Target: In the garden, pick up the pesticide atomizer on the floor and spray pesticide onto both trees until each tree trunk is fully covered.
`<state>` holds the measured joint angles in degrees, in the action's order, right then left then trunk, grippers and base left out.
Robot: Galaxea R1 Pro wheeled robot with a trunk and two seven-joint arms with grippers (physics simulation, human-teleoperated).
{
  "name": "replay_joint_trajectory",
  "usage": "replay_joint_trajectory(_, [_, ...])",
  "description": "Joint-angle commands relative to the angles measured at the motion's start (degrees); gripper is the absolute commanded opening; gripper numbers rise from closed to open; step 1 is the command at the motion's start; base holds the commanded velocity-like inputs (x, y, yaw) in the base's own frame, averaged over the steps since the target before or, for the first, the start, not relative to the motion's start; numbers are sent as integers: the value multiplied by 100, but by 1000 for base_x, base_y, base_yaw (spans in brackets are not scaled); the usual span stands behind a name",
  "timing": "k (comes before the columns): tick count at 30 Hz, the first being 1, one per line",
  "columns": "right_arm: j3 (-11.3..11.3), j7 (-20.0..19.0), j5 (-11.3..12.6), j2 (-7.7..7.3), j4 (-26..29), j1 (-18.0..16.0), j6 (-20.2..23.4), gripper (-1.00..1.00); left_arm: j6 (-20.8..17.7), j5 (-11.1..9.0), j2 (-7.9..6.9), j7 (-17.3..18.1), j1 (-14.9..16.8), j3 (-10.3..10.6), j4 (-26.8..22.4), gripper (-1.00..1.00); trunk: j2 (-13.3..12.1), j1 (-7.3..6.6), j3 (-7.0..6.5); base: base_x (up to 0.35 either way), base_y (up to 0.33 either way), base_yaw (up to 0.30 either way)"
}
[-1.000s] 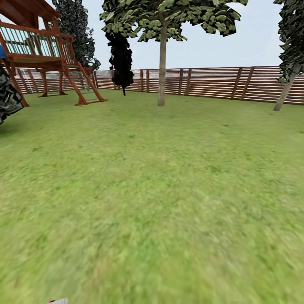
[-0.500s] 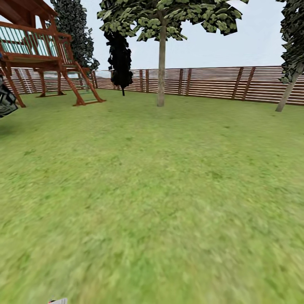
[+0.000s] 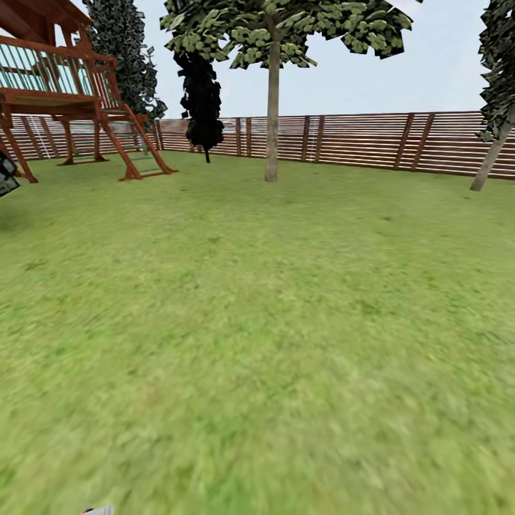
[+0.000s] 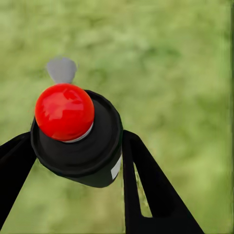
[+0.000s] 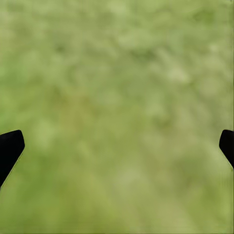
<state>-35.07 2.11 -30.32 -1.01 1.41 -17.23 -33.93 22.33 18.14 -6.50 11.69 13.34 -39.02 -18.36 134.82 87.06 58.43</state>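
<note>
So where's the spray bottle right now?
In the left wrist view the pesticide atomizer sits clamped between the left gripper fingers, red cap toward the camera, over the lawn.

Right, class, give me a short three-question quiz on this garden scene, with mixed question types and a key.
1. True or false: the left end effector is shut on the pesticide atomizer.
2. Multiple choice: the straight tree trunk ahead stands in front of a) a brick wall, b) the wooden fence, c) a pond.
3. Fill in: the right end effector is ____, with only lawn between its fingertips.

Key:
1. True: its black fingers close against the black can with the red cap.
2. b.
3. Open.
</note>
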Motion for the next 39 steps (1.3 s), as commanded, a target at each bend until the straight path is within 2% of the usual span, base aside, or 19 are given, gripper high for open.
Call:
replay_joint_trajectory(1, [0, 0, 0, 0, 0, 0, 0, 100, 0, -3, 0, 0, 1, 0, -1, -100, 0, 0, 0, 341, -93, 0])
replay_joint_trajectory(39, [0, 0, 0, -3, 0, 0, 1, 100, 0, -4, 0, 0, 2, -1, -1, -100, 0, 0, 0, 341, -93, 0])
